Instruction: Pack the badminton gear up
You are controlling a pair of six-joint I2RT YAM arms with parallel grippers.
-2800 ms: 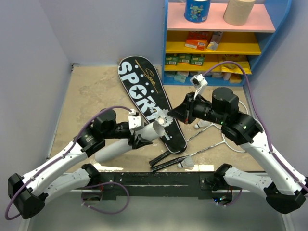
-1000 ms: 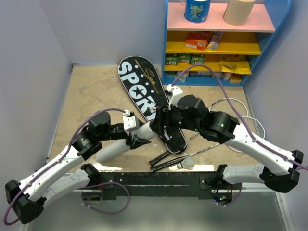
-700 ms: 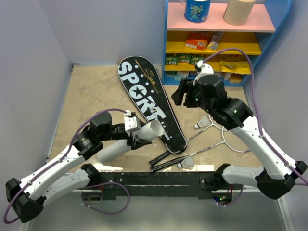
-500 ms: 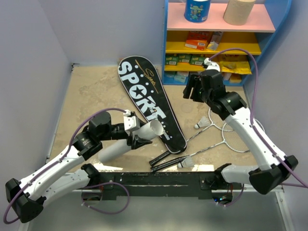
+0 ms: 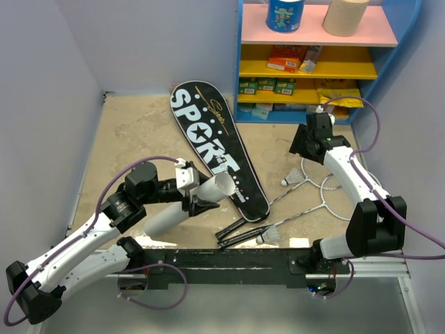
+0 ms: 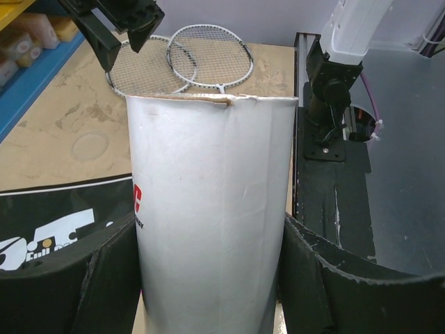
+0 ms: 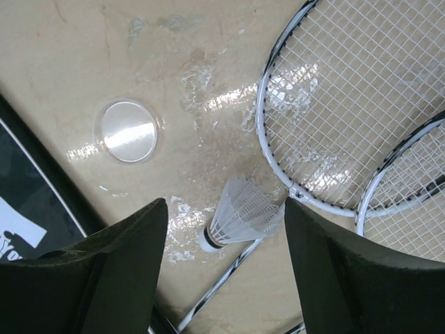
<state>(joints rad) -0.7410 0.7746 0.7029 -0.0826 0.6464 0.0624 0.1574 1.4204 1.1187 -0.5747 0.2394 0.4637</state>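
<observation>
My left gripper [image 5: 198,202] [image 6: 212,278] is shut on the long white tube [image 5: 182,206] [image 6: 208,209], whose open end is tilted over the black SPORT bag [image 5: 215,146] [image 6: 49,223]. My right gripper [image 5: 306,142] [image 7: 224,209] hangs open above a white shuttlecock [image 5: 292,180] [image 7: 240,219] lying beside the two racket heads [image 5: 334,188] [image 7: 341,125] [image 6: 208,59]. A second shuttlecock [image 5: 270,237] lies near the black racket handles [image 5: 236,233].
A clear round lid [image 7: 126,131] [image 6: 90,146] lies on the floor between the bag and the rackets. The blue shelf [image 5: 313,62] with boxes stands at the back right, a blue roll [image 5: 285,14] and a beige roll [image 5: 345,15] on top. Walls close both sides.
My right arm has swung from the tube's mouth over the bag to the right and now hovers over the shuttlecock by the racket heads. The left arm still holds the tube.
</observation>
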